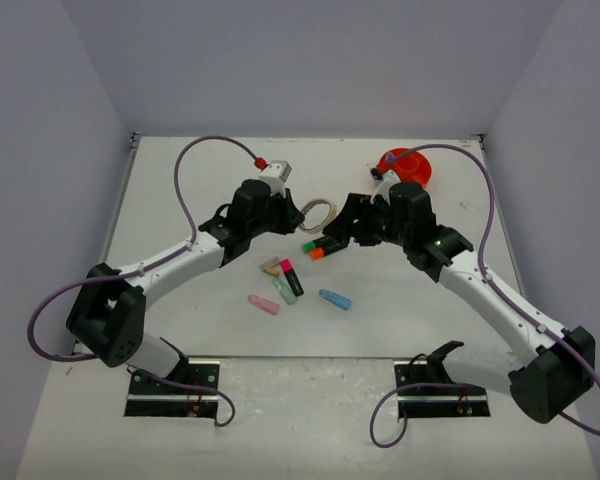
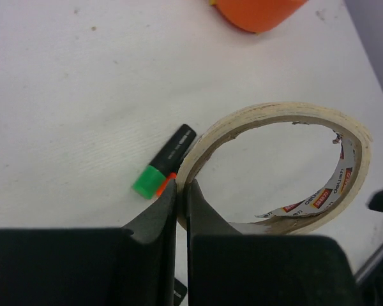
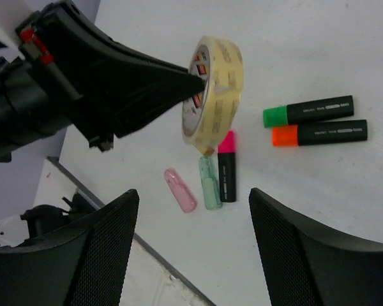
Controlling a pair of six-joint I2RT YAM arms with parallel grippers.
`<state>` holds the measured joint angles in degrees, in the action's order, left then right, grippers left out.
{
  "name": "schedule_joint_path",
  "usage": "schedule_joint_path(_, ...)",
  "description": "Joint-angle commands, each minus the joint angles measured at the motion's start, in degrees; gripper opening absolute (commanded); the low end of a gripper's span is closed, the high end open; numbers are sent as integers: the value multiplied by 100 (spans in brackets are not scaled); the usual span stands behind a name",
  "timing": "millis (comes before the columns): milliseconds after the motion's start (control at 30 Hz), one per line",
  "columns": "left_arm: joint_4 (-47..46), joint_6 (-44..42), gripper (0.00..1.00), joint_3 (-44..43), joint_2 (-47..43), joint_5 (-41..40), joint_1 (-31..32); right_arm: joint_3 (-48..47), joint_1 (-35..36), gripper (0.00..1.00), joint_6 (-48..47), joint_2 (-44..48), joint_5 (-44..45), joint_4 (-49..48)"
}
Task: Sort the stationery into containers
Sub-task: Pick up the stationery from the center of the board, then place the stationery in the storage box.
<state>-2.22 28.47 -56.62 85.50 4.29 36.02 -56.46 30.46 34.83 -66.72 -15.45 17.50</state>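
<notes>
My left gripper (image 2: 182, 185) is shut on the rim of a tan roll of masking tape (image 2: 287, 166), held on edge above the table (image 1: 318, 213); the roll also shows in the right wrist view (image 3: 220, 83). My right gripper (image 3: 193, 191) is open and empty, right of the roll (image 1: 342, 225). The green-capped (image 1: 310, 245) and orange-capped (image 1: 318, 254) highlighters lie side by side under it. The pink-capped highlighter (image 1: 290, 275) and the green, pink and blue pastel highlighters lie nearer. The orange tub (image 1: 408, 166) stands at the back right.
A small tan item (image 1: 270, 266) lies beside the pink-capped highlighter. The tub's edge shows at the top of the left wrist view (image 2: 258, 13). Grey walls close the table at the back and both sides.
</notes>
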Motion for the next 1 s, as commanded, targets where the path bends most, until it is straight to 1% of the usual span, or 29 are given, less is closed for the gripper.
schedule_joint_path(0,-713,8,0,274,-110,858,183,-253,-5,71,417,-332,-469,-517)
schedule_joint_path(67,-813,27,0,325,-158,990,249,-229,-5,67,446,-334,-359,-520)
schedule_joint_path(167,-990,7,0,434,-210,1222,256,-179,-5,56,439,-277,-126,-498)
schedule_joint_path(233,-1108,-8,0,504,-254,1346,259,-155,-14,52,422,-206,55,-472)
schedule_joint_path(333,-1219,-8,0,591,-279,1373,265,-146,-23,34,376,-122,314,-353)
schedule_joint_path(367,-1211,-25,0,600,-271,1372,256,-137,-23,31,367,-121,350,-326)
schedule_joint_path(467,-1177,-32,0,591,-230,1256,256,-71,-23,30,351,30,452,-267)
schedule_joint_path(500,-1179,-34,0,587,-219,1250,256,-37,-23,18,345,72,459,-272)
schedule_joint_path(533,-1184,-34,0,583,-210,1249,256,1,-23,5,341,105,464,-282)
schedule_joint_path(567,-1176,-43,2,549,-201,1291,264,11,-23,0,349,148,481,-282)
schedule_joint_path(600,-1110,-43,27,528,-201,1254,258,12,-36,0,330,164,521,-276)
schedule_joint_path(633,-969,-53,48,481,-225,1191,256,-23,-60,0,313,188,549,-254)
schedule_joint_path(667,-781,-56,77,421,-257,1069,260,-75,-105,0,288,212,578,-213)
schedule_joint_path(700,-529,-48,99,343,-287,865,265,-127,-178,0,270,225,617,-161)
schedule_joint_path(733,-84,-37,100,202,-326,424,262,-199,-371,0,255,242,646,-98)
schedule_joint_path(767,530,-24,100,5,-370,-217,256,-295,-672,0,227,265,658,-24)
schedule_joint_path(800,1356,10,100,-276,-415,-503,248,-435,-866,0,237,273,678,51)
schedule_joint_path(833,1385,18,100,-281,-494,-796,256,-445,-1072,0,273,262,732,54)
schedule_joint_path(900,2248,1,100,-355,-1055,-1202,248,-815,-1650,0,429,138,921,148)
schedule_joint_path(967,2451,-24,100,-229,-1484,-1367,256,-1048,-2087,0,608,-49,1143,166)
